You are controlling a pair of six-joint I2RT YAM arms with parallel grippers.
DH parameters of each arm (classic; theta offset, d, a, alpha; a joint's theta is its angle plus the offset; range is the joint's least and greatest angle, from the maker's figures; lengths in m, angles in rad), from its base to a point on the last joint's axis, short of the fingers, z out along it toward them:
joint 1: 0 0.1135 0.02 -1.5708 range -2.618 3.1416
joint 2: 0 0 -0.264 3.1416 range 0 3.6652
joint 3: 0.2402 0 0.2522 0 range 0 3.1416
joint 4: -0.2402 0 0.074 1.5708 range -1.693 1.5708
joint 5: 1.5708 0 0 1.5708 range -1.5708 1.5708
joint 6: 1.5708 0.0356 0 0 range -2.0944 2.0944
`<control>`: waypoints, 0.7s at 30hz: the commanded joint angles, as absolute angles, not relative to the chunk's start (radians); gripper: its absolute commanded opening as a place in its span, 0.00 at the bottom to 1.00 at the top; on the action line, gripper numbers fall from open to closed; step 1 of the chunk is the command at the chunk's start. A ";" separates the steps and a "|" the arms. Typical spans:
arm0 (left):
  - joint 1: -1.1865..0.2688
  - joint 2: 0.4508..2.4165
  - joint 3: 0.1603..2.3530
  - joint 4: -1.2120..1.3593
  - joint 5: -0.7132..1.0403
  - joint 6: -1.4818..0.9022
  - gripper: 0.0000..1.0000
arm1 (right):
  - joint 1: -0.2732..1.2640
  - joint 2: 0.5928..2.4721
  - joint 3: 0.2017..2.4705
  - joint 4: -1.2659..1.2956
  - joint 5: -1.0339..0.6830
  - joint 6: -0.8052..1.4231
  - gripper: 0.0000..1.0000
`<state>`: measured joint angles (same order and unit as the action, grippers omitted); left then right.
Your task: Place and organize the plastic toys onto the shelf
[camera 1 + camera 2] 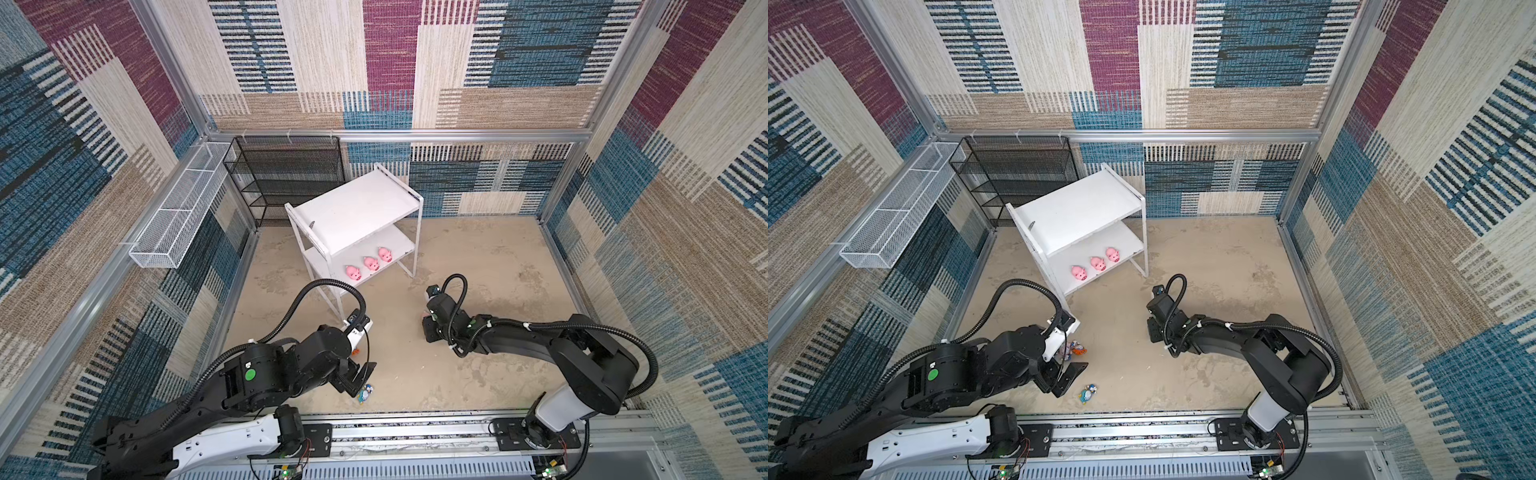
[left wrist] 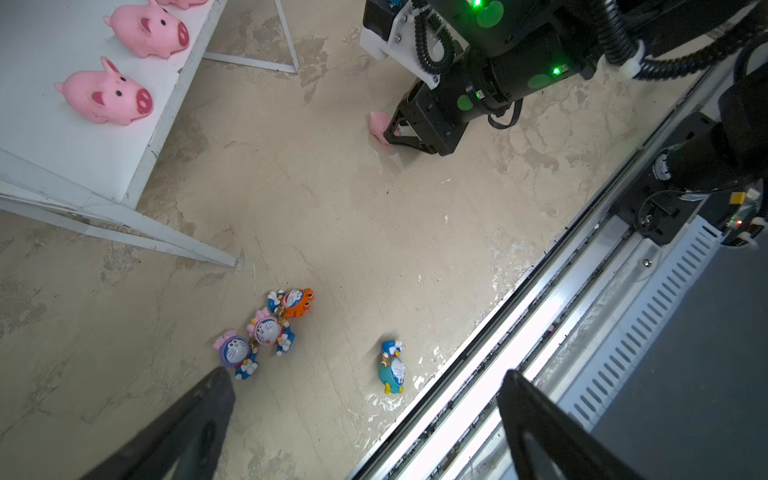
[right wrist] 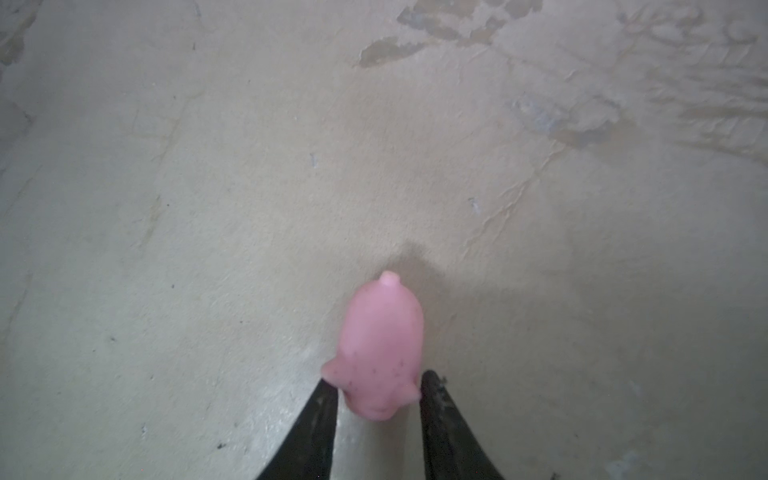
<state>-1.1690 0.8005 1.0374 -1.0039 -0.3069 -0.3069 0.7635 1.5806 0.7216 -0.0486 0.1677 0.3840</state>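
Three pink pigs (image 1: 371,263) line the lower board of the white shelf (image 1: 357,208) in both top views, while the right gripper (image 3: 379,379) straddles a fourth pig (image 3: 380,332) at its head, fingertips not yet closed on both sides, on the beige floor (image 3: 208,166) near the shelf. By the front rail (image 2: 540,332), the left gripper (image 2: 366,371) hangs with jaws spread wide, holding nothing, above four figurines: the orange-hooded figurine (image 2: 297,301), pink-hooded figurine (image 2: 268,330) and purple-hooded figurine (image 2: 235,351) touch in a cluster; the blue-hooded figurine (image 2: 392,368) lies apart
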 commanded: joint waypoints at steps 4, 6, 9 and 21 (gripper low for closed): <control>-1.166 0.795 1.034 -0.980 -0.300 -0.284 0.99 | 0.764 1.560 0.712 0.023 0.139 0.299 0.34; -1.166 0.792 1.031 -0.980 -0.301 -0.286 0.99 | 0.763 1.551 0.712 0.031 0.133 0.279 0.33; -1.167 0.782 1.023 -0.980 -0.302 -0.291 0.99 | 0.763 1.546 0.717 0.027 0.134 0.259 0.32; -1.166 0.760 1.008 -0.985 -0.302 -0.296 0.99 | 0.764 1.588 0.705 0.030 0.109 0.406 0.64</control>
<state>-1.1671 0.7620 1.0103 -0.9924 -0.3069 -0.3004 0.7635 1.5822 0.7162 -0.0032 0.1345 0.3344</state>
